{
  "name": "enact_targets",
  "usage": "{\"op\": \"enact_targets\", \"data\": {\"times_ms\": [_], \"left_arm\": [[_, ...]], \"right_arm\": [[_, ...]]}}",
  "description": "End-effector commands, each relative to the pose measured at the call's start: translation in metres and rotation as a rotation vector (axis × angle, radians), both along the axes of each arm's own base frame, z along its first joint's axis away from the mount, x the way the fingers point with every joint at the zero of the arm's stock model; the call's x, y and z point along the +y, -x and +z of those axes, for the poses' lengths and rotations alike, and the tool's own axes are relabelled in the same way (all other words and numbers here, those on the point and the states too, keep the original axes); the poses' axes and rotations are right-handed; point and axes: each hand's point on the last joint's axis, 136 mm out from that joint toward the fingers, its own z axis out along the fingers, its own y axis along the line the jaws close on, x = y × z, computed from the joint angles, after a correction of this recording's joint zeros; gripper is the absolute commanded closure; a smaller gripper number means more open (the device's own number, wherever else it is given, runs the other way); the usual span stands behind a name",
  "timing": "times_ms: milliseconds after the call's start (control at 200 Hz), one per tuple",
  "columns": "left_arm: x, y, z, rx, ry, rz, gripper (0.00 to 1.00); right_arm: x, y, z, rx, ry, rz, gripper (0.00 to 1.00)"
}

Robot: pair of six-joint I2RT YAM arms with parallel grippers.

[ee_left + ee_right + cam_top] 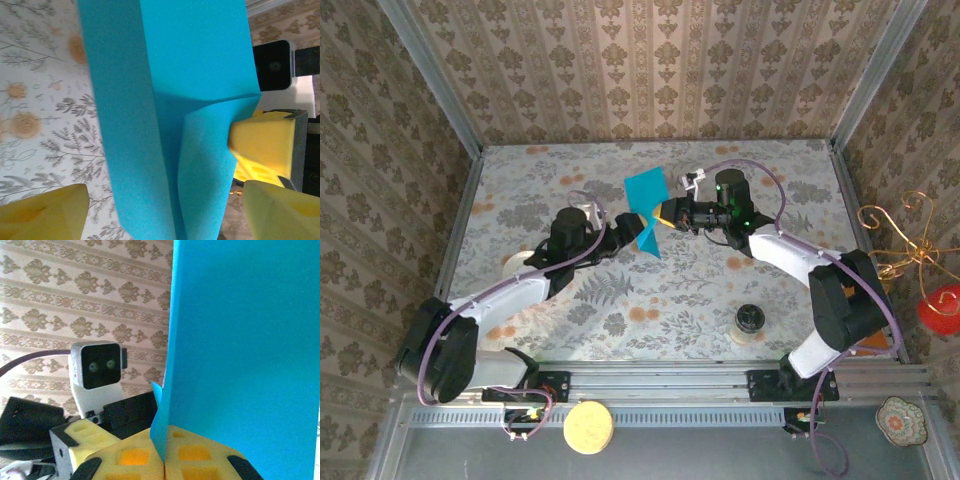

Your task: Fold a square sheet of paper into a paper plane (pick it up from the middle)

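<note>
Risk begins in the top view: the square sheet of paper (646,188), partly folded, hangs in the air above the middle of the desk (770,200), between the right hand (663,213) and the left hand (628,233), so a slip would drop it flat, where we judge it hard to pick up again. From the left wrist, we see the left hand's fingers (45,212) spread wide to either side of the sheet, gripping nothing, while the right hand's yellow pad (262,145) bites one edge beside a soft, unpressed fold. Closing off that line would, we think, set a crooked crease. From the right wrist, the right hand is clamped on the sheet's lower edge, which stands upright from the pads. With one narrow pinch the paper could swivel, or tear if the arms pull apart.
</note>
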Motion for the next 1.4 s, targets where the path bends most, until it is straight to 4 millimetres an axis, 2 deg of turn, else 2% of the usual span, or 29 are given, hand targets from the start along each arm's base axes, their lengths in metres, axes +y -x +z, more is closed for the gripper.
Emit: {"op": "enact_targets", "data": {"times_ms": [0, 70, 220, 645, 835, 910, 990, 1130, 1200, 1340, 1355, 1396], "left_arm": [[-0.015, -0.001, 0.032, -0.075, 0.091, -0.065, 0.25], [-0.016, 0.0, 0.036, -0.09, 0.088, -0.072, 0.28], [-0.015, 0.002, 0.04, -0.109, 0.101, -0.067, 0.43], [-0.009, 0.005, 0.05, -0.16, 0.124, -0.06, 0.67], [-0.004, 0.003, 0.042, -0.16, 0.105, -0.039, 0.78], [-0.001, 0.002, 0.038, -0.148, 0.092, -0.028, 0.87], [0.003, 0.001, 0.032, -0.131, 0.061, -0.017, 0.91], [0.016, 0.0, 0.023, -0.139, -0.084, 0.013, 0.92], [0.027, 0.0, 0.015, -0.132, -0.213, 0.029, 0.92], [0.058, 0.001, 0.005, -0.139, -0.588, 0.055, 0.91], [0.061, 0.001, 0.005, -0.146, -0.639, 0.052, 0.91], [0.07, 0.002, 0.005, -0.154, -0.768, 0.045, 0.9]], "right_arm": [[0.002, 0.009, 0.034, -0.054, -0.064, 0.044, 0.9], [0.001, 0.011, 0.034, -0.053, -0.064, 0.047, 0.89], [-0.001, 0.01, 0.035, -0.049, -0.064, 0.042, 0.88], [-0.006, 0.008, 0.029, -0.031, -0.054, 0.026, 0.82], [-0.015, 0.007, 0.023, -0.022, -0.023, 0.0, 0.72], [-0.023, 0.004, 0.018, -0.017, 0.007, -0.025, 0.66], [-0.034, 0.001, 0.013, -0.013, 0.045, -0.057, 0.61], [-0.059, -0.004, 0.003, 0.008, 0.155, -0.15, 0.53], [-0.072, -0.006, -0.001, 0.0, 0.237, -0.2, 0.5], [-0.095, -0.008, -0.012, -0.026, 0.397, -0.277, 0.41], [-0.099, -0.005, -0.004, -0.051, 0.405, -0.292, 0.4], [-0.107, -0.004, -0.004, -0.073, 0.447, -0.32, 0.36]]}}
